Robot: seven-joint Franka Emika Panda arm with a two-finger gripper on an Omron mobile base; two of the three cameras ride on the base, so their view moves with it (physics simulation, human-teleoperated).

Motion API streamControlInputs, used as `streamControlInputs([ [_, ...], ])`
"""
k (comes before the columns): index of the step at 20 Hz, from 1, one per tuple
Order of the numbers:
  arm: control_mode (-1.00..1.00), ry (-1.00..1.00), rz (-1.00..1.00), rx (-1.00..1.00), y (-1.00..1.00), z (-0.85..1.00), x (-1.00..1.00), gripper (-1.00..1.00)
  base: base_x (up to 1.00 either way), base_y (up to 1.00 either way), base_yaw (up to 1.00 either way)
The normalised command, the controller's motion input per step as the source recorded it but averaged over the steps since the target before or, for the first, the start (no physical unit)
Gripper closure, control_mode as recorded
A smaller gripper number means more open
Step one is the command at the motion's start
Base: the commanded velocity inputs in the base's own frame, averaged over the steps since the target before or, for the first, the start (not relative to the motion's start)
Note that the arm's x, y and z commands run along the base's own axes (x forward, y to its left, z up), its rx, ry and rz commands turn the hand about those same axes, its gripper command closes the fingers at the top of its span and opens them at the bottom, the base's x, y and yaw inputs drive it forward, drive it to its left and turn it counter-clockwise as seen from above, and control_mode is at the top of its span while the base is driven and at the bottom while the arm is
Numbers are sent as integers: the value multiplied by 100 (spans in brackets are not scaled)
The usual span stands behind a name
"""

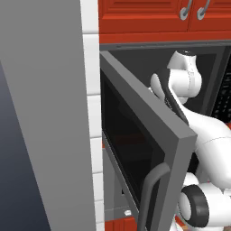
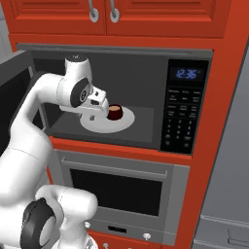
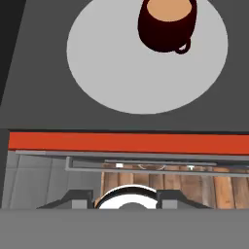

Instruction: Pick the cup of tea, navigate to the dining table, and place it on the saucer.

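The cup of tea is a small maroon cup holding light brown liquid. It stands on a round pale turntable plate inside the open microwave. In the hand view the cup is at the top, its handle toward the lower right, on the plate. My gripper hangs at the front of the microwave's opening, short of the cup, a little to its left and a little above the plate. Its fingertips stand apart with nothing between them, the gripper being open. The dining table and the saucer are out of view.
The microwave door is swung wide open to the left, beside my arm. A control panel bounds the cavity on the right. An oven sits below and red cabinets above. A tall grey panel stands at the left.
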Motion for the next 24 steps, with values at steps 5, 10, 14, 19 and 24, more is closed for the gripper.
streamControlInputs([
  [5,-100,-7,0,0,-3,0,-22,-100,0,0,0],
  [10,-100,-27,0,1,-22,0,-22,-100,0,0,0],
  [14,-100,-14,0,1,-32,1,-2,-100,0,0,0],
  [19,-100,-4,0,2,-45,8,0,-100,0,0,0],
  [24,-100,0,-1,3,-31,4,5,-100,0,0,0],
])
